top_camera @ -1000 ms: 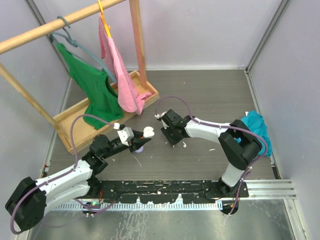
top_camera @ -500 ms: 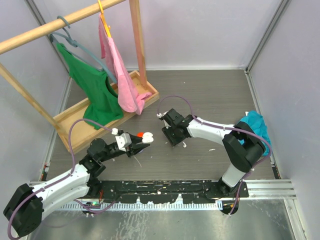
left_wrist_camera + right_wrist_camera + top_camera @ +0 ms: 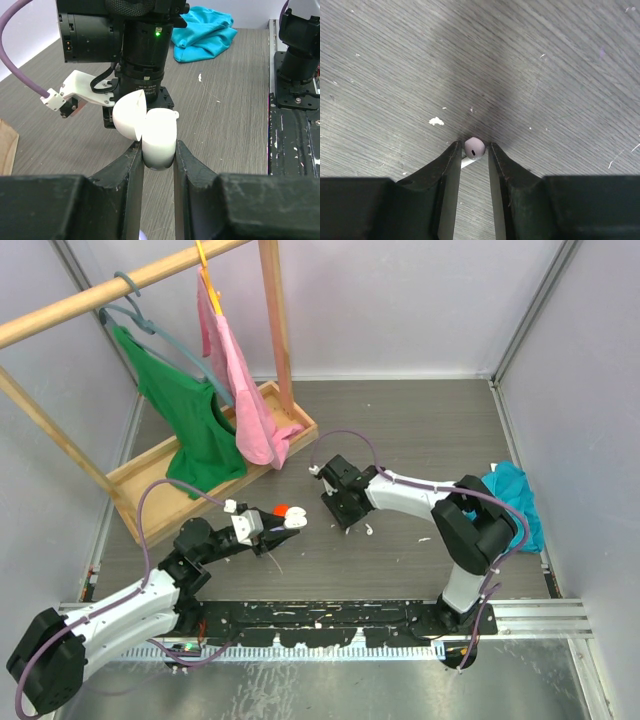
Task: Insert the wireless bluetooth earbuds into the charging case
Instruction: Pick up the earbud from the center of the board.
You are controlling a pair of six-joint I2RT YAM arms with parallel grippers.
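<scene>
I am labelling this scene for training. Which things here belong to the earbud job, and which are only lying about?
Job: open white charging case in the left gripper; pale earbud between the right gripper fingers.
Lying about: teal cloth; green shirt and pink garment on the wooden rack.

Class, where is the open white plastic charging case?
Centre of the left wrist view: the case is clamped in the left gripper, near the right arm.

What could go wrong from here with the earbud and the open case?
The small pale round-headed plastic earbud sits only at the very tips of the right fingers, so it could slip out or twist. The open white plastic clamshell charging case is pinched low between the left fingers; pressing in might tilt it.
</scene>
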